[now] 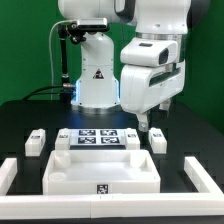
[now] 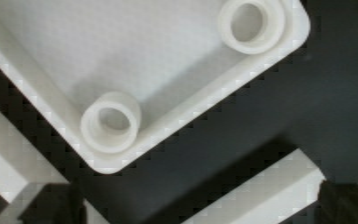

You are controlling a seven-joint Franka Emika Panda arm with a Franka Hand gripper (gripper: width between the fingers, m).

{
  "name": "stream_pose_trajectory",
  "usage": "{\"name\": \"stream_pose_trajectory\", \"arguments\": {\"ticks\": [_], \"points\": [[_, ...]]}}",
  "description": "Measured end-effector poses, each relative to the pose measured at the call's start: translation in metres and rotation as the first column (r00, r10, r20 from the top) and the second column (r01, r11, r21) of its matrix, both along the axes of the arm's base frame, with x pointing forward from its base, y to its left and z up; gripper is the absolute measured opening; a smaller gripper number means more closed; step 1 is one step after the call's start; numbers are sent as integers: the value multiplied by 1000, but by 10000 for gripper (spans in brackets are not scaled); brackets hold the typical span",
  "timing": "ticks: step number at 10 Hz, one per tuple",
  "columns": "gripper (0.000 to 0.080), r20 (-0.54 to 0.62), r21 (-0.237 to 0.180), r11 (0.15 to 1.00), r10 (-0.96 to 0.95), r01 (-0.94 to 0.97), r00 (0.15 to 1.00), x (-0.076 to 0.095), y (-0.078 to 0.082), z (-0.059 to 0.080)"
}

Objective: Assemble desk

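The desk's tabletop [image 1: 100, 172] lies rim-up on the black table, in front of the marker board [image 1: 98, 137] and between the long border rails [image 1: 10, 175]. No leg is fitted to it. Two legs [image 1: 34, 147] sit loose on the exterior view's left of the marker board. Two more legs [image 1: 160, 143] sit on its right, apart from the tabletop.

The gripper [image 1: 150, 120] hangs above that right-hand pair with its jaws spread wide and nothing between them.

The work looks to be at its very start, with the arm reaching for a first part and nothing yet joined. Which part it is after cannot be told. The fingers hang near the right-hand legs, but the wrist camera looks at the tabletop.

If a leg is next, the move calls for lowering the spread jaws over one block and closing squarely on it without nudging its neighbour. The leg must then be carried to a corner of the tabletop.

The exterior view gives the whole layout: all four legs, the rails and the arm's height above the table. From there round raised sockets can be seen inside the tabletop. The wrist view shows two corners of the tabletop [image 2: 176, 70] up close. It reveals two round raised sockets [image 2: 250, 25] just inside the rim, probably where legs go. It shows no legs, and the fingers cannot be clearly made out in it
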State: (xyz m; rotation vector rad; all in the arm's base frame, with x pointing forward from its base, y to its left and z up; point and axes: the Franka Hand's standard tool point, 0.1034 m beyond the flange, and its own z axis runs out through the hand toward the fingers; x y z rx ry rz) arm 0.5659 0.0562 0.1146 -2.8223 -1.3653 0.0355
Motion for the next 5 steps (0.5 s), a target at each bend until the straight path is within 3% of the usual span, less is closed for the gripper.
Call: {"name": "stream_pose_trajectory", "arguments": {"ticks": [5], "points": [[650, 0, 0, 1000, 0, 0, 1000, 0, 0, 0]]}}
